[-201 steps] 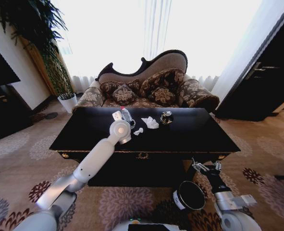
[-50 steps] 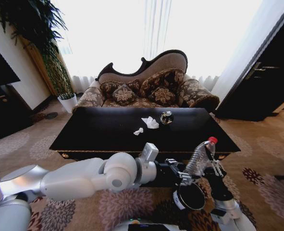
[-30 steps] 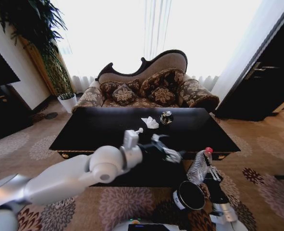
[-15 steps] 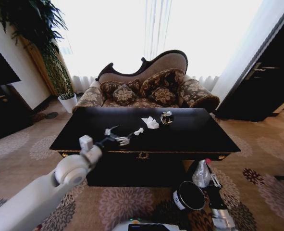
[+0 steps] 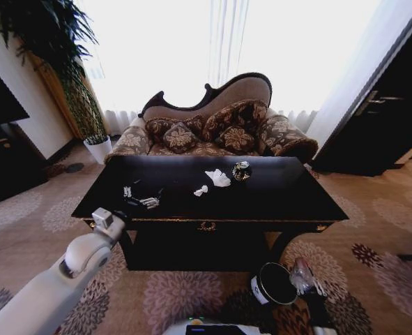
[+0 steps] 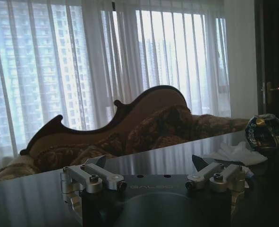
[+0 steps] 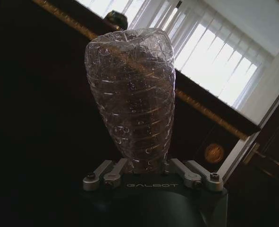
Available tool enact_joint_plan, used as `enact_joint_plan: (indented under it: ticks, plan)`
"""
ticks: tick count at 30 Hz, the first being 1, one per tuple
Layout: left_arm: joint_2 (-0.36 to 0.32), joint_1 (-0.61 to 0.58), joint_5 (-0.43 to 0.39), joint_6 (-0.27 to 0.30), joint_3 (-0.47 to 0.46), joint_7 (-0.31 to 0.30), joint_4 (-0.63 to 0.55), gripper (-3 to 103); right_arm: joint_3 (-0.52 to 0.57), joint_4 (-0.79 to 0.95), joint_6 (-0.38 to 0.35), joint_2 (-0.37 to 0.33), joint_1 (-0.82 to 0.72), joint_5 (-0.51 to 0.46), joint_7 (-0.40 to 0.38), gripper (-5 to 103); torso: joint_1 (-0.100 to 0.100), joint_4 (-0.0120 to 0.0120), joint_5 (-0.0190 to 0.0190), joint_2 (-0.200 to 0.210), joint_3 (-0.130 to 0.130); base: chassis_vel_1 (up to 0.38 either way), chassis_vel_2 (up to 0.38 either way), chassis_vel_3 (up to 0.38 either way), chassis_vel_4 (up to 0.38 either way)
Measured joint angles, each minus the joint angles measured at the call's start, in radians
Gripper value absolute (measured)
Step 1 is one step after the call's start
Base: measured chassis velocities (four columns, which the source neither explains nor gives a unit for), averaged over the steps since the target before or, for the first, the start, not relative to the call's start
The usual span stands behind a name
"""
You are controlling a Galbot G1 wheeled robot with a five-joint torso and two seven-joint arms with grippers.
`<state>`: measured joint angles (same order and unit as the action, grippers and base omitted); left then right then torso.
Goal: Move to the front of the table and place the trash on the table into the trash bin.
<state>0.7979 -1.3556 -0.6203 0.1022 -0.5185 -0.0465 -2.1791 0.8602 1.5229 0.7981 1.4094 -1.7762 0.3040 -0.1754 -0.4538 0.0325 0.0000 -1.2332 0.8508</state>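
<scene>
Binning the bottle (image 7: 130, 94): right gripper (image 7: 151, 166) clamps it beside the bin (image 5: 275, 283) | left gripper (image 5: 140, 197) open, empty, over table (image 5: 275, 195) | next: release above bin.

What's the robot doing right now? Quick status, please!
Right gripper shut on bottle beside trash bin. Left gripper open over table. Paper wads remain.

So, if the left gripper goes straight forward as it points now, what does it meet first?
Probably the sofa ahead of the open left gripper, beyond the table; depth is unclear.
</scene>
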Motion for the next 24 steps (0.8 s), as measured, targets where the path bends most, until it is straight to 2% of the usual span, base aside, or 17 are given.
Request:
enact_joint_plan:
  ticks: [2, 3, 5, 11, 15, 16, 17, 21, 24]
  plan:
    - [0.047, -0.057, 0.018, -0.022, -0.046, 0.014, -0.009, 100, -0.012, -0.03, 0.0, -0.005, 0.008, 0.0, 0.009, 24, 0.0, 0.0, -0.0001, 0.0, 0.0, 0.0, 0.0, 0.0, 0.0]
    - [0.047, -0.057, 0.018, -0.022, -0.046, 0.014, -0.009, 100, -0.012, -0.03, 0.0, -0.005, 0.008, 0.0, 0.009, 24, 0.0, 0.0, -0.0001, 0.0, 0.0, 0.0, 0.0, 0.0, 0.0]
    - [0.1, -0.114, 0.038, -0.048, -0.102, 0.03, -0.015, 100, -0.029, -0.057, -0.001, -0.01, 0.017, -0.006, 0.019, 24, 0.0, -0.0002, -0.0003, 0.0, 0.0, 0.0, 0.0, 0.0, 0.0]
    - [0.145, -0.16, 0.021, -0.056, -0.172, 0.035, -0.061, 100, -0.044, -0.09, -0.001, -0.01, 0.023, -0.045, 0.044, 24, 0.0, -0.0003, -0.0003, 0.0, 0.0, 0.0, 0.0, 0.0, 0.0]
    - [0.158, -0.189, 0.003, -0.048, -0.211, 0.035, -0.104, 100, -0.048, -0.111, -0.001, -0.008, 0.026, -0.075, 0.059, 24, 0.0, 0.0007, -0.0002, 0.0, 0.0, 0.0, 0.0, 0.0, 0.0]
    - [0.175, -0.23, -0.003, -0.047, -0.254, 0.039, -0.128, 100, -0.054, -0.122, -0.001, -0.01, 0.037, -0.092, 0.076, 24, 0.0, 0.0004, 0.0, 0.0, 0.0, 0.0, 0.0, 0.0, 0.0]
    - [0.215, -0.343, 0.001, -0.06, -0.351, 0.063, -0.152, 100, -0.067, -0.15, -0.002, -0.015, 0.061, -0.133, 0.117, 24, 0.0, -0.0005, -0.0001, 0.0, 0.0, 0.0, 0.0, 0.0, 0.0]
    - [0.235, -0.418, -0.01, -0.076, -0.389, 0.079, -0.152, 100, -0.073, -0.194, -0.009, -0.019, 0.071, -0.16, 0.125, 24, 0.0, 0.0003, -0.0003, 0.0, 0.0, 0.0, 0.0, 0.0, 0.0]
    - [0.26, -0.491, -0.01, -0.114, -0.425, 0.093, -0.146, 100, -0.095, -0.217, -0.047, -0.028, 0.085, -0.211, 0.14, 24, 0.0, -0.0002, -0.0002, 0.0, 0.0, 0.0, 0.0, 0.0, 0.0]
